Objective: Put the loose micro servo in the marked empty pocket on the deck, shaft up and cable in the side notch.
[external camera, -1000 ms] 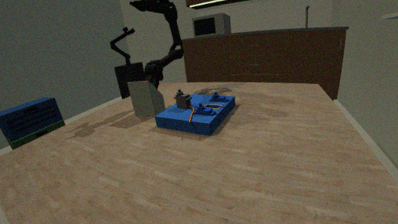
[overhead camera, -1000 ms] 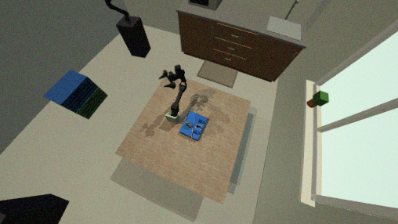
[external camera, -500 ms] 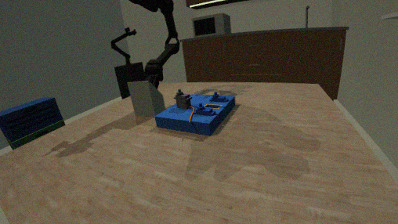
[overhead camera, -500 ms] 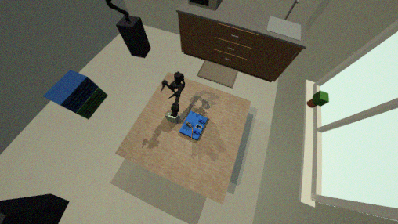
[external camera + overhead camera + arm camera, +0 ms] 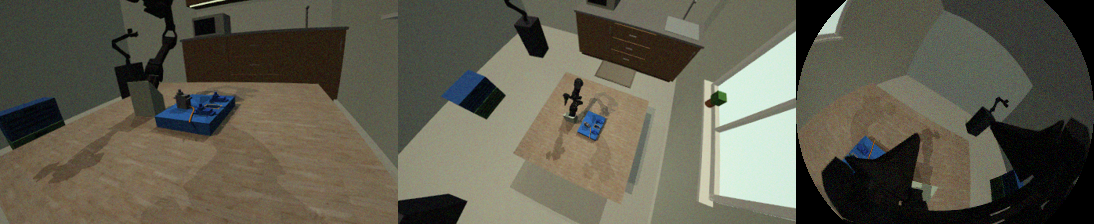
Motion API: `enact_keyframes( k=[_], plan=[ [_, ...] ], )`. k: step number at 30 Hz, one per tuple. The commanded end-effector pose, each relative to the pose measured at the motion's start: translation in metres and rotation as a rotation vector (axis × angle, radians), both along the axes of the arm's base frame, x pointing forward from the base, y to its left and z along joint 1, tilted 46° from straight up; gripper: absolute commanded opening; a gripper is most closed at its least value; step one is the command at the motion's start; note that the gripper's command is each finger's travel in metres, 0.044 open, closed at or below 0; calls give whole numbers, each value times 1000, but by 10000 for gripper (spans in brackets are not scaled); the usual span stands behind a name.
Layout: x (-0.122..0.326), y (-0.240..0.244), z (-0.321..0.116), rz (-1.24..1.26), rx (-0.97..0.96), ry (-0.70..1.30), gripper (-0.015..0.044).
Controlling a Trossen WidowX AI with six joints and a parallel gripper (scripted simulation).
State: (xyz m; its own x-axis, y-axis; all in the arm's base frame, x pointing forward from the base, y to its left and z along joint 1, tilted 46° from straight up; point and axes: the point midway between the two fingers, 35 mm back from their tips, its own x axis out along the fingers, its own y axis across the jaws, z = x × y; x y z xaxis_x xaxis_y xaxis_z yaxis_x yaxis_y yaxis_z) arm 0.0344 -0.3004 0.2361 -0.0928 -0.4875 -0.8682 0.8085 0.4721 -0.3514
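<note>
The blue deck [image 5: 583,131] [image 5: 180,124] [image 5: 860,145] lies on the table. The loose micro servo [image 5: 587,124] [image 5: 183,102], a small grey-black block, stands on the deck's left part. Its orange cable [image 5: 590,134] [image 5: 191,114] [image 5: 871,148] runs toward the deck's front edge. The marked pocket [image 5: 597,126] [image 5: 213,106], dark with a pale outline, is empty and lies right of the servo. Blue servo-like parts sit on both sides of the pocket. My gripper [image 5: 956,131] is wide open and empty, high above the table and away from the servo. Fine detail of the servo is too small to tell.
The arm's pale grey base block [image 5: 142,99] stands just left of the deck on the wooden table [image 5: 551,135] [image 5: 129,188]. A blue and green box [image 5: 472,94] [image 5: 31,119] is beyond the table's left side. A cabinet [image 5: 633,47] [image 5: 266,59] stands behind the table.
</note>
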Motion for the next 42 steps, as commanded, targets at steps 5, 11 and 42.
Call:
enact_keyframes(
  k=[5,11,42],
  plan=[
    [54,11,-64,186,236,-68,440],
    [87,29,-103,300,399,-111,440],
    [171,212,-227,605,1260,-266,440]
  ],
)
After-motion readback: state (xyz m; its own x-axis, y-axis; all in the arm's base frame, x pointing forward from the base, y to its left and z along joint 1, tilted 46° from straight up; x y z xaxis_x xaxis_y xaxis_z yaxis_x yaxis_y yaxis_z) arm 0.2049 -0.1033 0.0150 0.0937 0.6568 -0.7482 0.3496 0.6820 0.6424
